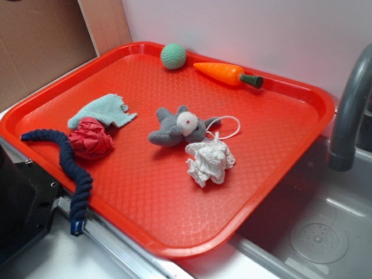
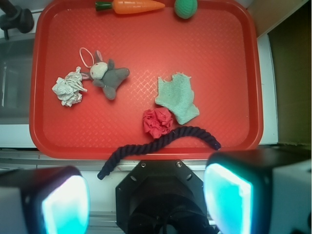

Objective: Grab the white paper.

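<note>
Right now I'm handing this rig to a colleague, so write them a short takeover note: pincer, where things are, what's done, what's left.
Pincer: open, empty, hanging outside the near rim of the red tray, far from the target.
White paper: crumpled on the tray, just beside the grey plush toy, close to its white string loop.
Red crumpled ball: a lookalike by the blue rope; leave it.
Done: nothing yet.
Left: move over the paper, descend, close, lift.

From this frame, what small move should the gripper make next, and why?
Probably travel out over the tray toward the white paper. The gripper looks open and sits off the tray's near edge, far from the paper, which lies beside the grey plush toy.
</note>
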Robot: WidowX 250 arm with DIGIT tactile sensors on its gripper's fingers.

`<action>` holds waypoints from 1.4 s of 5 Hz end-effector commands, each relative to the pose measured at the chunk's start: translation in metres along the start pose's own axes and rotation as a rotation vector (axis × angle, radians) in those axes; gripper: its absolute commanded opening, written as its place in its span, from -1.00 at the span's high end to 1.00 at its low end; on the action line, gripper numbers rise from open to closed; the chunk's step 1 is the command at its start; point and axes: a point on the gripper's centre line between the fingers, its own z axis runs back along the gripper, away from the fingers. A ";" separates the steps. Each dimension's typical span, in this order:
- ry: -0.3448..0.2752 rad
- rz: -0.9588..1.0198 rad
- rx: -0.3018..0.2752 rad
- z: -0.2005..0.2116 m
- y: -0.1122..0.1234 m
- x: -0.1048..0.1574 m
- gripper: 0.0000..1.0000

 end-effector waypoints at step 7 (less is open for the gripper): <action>-0.159 0.685 -0.145 -0.089 -0.095 0.074 -1.00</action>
